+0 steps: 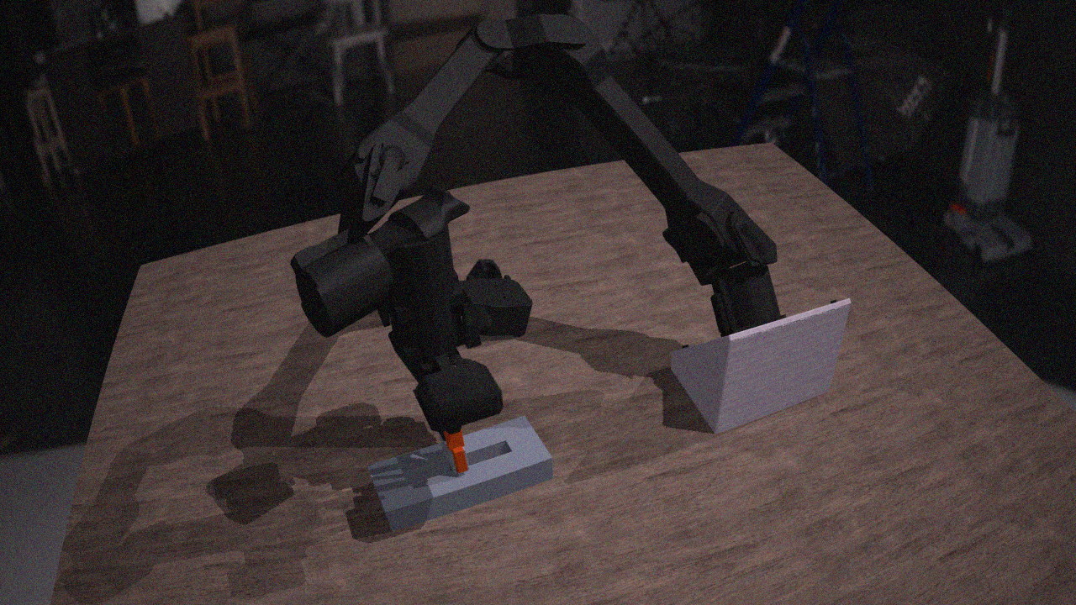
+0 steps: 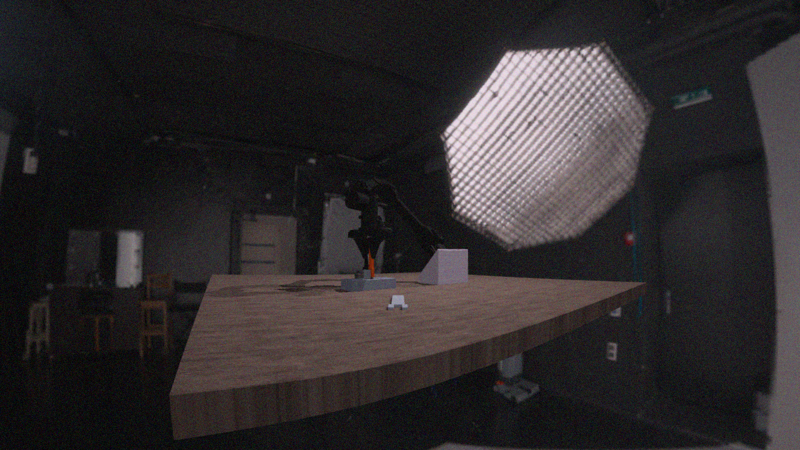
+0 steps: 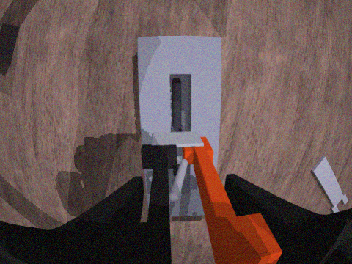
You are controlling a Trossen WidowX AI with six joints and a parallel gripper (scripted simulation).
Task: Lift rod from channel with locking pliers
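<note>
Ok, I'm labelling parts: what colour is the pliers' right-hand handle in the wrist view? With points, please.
Orange [image 3: 216,191]; wrist view.
</note>
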